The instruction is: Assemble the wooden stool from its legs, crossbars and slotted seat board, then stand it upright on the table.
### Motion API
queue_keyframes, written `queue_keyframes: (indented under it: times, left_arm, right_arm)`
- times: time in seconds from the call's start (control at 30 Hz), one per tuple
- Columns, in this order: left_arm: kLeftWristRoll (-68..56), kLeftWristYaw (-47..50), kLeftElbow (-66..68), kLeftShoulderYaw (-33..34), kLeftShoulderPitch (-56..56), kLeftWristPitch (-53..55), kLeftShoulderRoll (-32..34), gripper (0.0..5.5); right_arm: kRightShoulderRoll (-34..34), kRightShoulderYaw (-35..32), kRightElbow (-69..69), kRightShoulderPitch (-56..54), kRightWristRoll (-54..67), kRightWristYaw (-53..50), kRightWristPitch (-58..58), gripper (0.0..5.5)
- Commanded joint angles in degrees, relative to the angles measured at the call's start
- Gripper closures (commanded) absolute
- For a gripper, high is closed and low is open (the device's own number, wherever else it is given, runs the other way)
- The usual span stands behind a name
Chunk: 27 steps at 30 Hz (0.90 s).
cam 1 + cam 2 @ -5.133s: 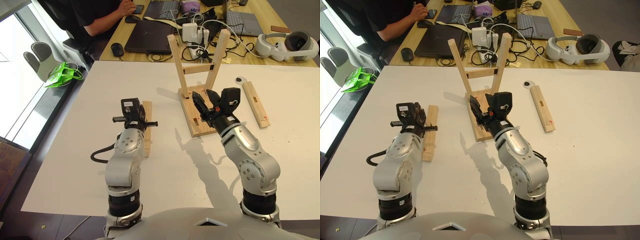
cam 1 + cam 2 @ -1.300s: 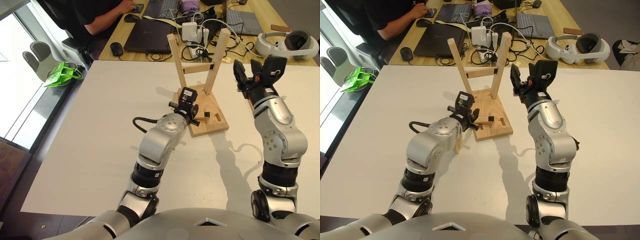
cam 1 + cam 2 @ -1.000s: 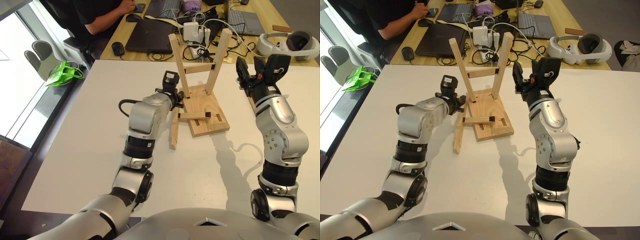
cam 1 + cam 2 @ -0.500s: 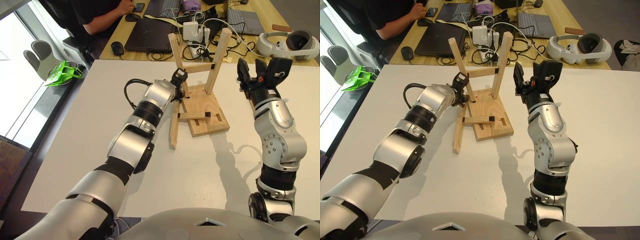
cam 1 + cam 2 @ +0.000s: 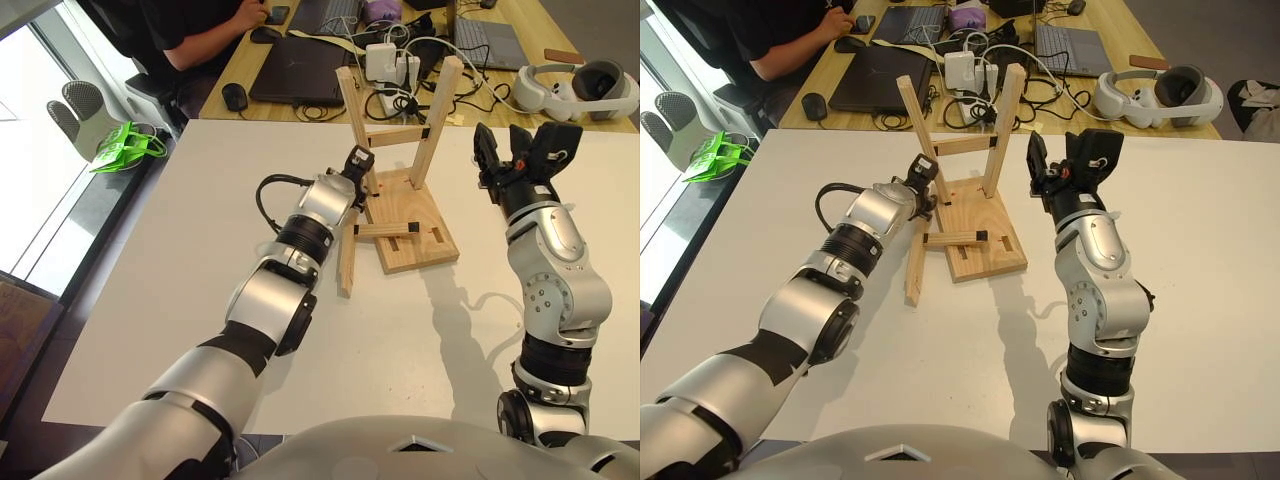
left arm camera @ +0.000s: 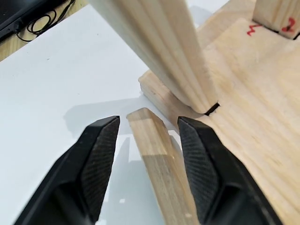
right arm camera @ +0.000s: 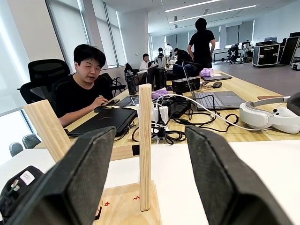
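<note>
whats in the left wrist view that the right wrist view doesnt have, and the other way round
Left wrist view: the left fingers spread either side of the loose leg, whose end sits by the seat board's corner.
Right wrist view: the open right fingers, the second upright leg, the crossbar, and a laptop and headset on the desk behind.
Both: the seat board, the upright leg nearest the left arm, and the white table.

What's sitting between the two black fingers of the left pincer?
Inside the left pincer lies the end of a loose wooden leg, as the left wrist view shows.
</note>
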Motion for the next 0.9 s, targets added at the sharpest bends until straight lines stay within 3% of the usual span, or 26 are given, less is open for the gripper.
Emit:
queue_keyframes:
  times: [0.03,0.4,0.73,0.9]
  left_arm:
    - [-0.19,1.43,-0.03,1.71,2.17,1.96,-0.48,3.21]
    - [-3.35,2.66,4.15,7.74,2.90,4.01,-1.69,3.21]
    - [-6.62,3.90,6.76,13.60,1.62,0.75,-0.05,4.36]
    - [-8.57,4.53,6.34,16.80,0.99,0.30,2.14,4.45]
  right_arm:
    - [0.32,0.15,-0.78,0.27,-0.64,-0.60,-0.03,2.76]
    - [0.56,0.46,-0.90,0.46,-0.67,-0.70,0.02,2.76]
    - [0.57,1.03,-1.25,0.62,-0.37,-0.85,0.11,2.76]
    - [0.24,1.15,-1.54,0.77,0.04,-0.37,0.25,2.76]
